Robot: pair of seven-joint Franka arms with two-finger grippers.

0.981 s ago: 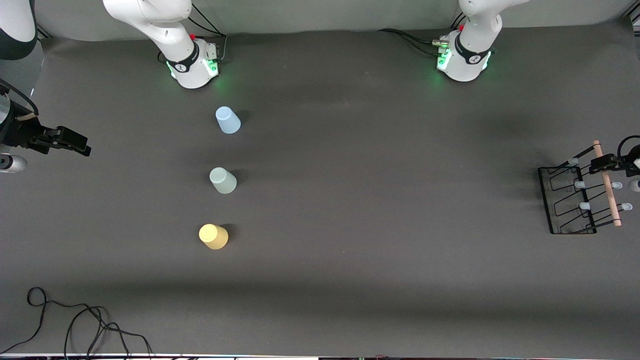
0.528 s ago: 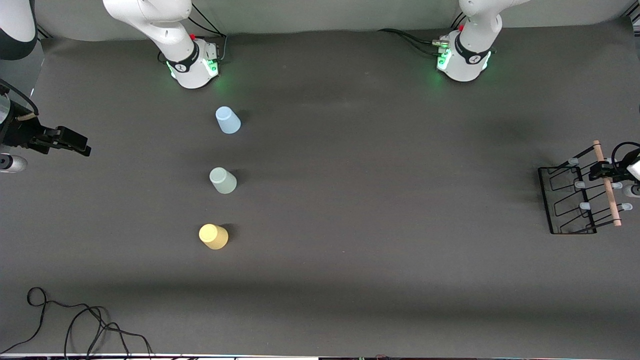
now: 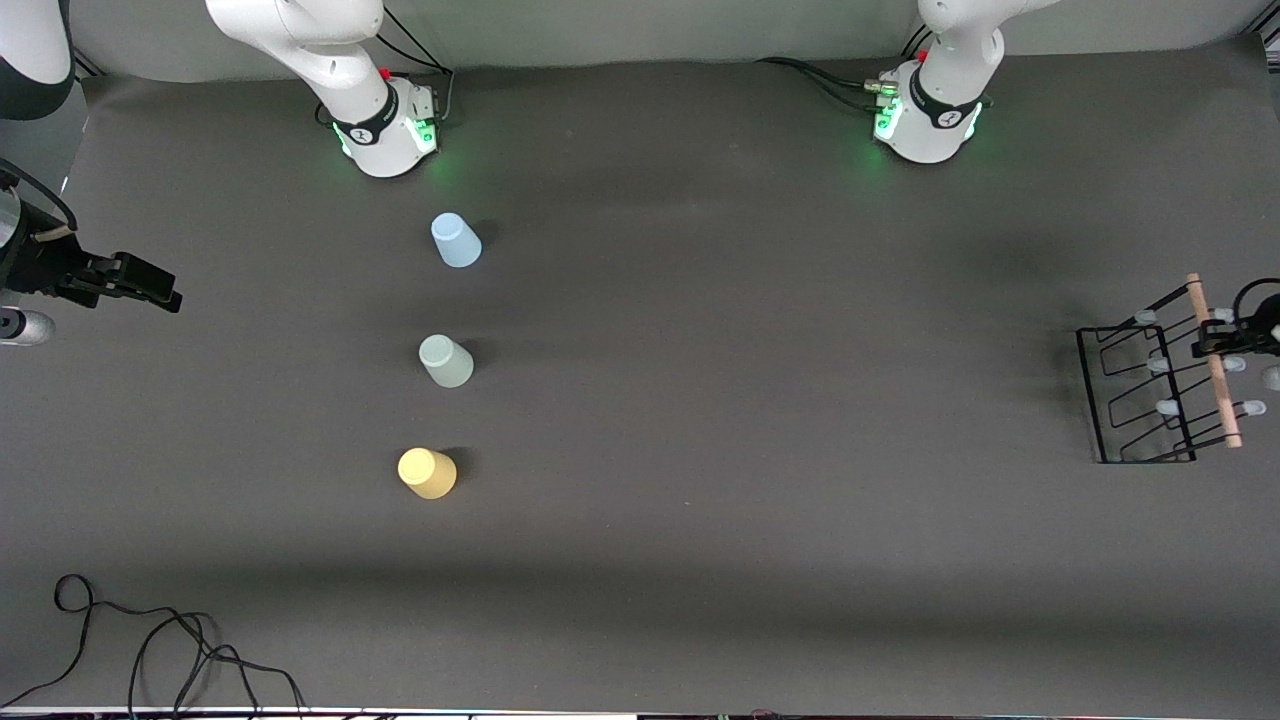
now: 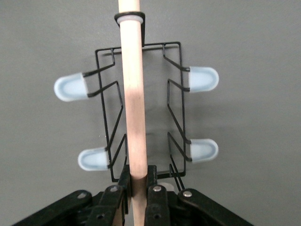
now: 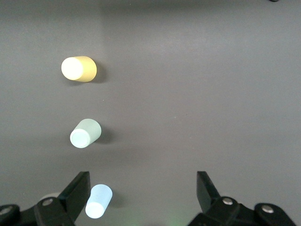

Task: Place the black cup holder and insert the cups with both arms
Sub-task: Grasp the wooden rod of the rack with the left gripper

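Observation:
The black cup holder (image 3: pixel 1140 395) stands at the left arm's end of the table, and its light-wood rod (image 3: pixel 1215 365) runs across its top. My left gripper (image 3: pixel 1218 343) is shut on that rod. The left wrist view shows the fingers (image 4: pixel 153 181) clamped on the rod (image 4: pixel 133 94), above the wire base (image 4: pixel 176 94) and pale-capped prongs (image 4: pixel 203 79). Three cups stand upside down in a row: light blue (image 3: pixel 456 241), grey-green (image 3: pixel 446 361), yellow (image 3: pixel 428 473). My right gripper (image 3: pixel 140 285) is open and empty, up over the right arm's end. Its wrist view (image 5: pixel 143 186) shows the cups below: yellow (image 5: pixel 78 68), grey-green (image 5: pixel 85 133), blue (image 5: pixel 99 201).
A loose black cable (image 3: pixel 150 650) lies at the near edge toward the right arm's end. The arm bases (image 3: pixel 385 130) (image 3: pixel 925 120) stand along the edge farthest from the front camera. The cup holder is close to the table's end edge.
My left gripper has come down onto the rod and shut on it. The cup holder has shifted slightly. The right arm and the cups have not moved.

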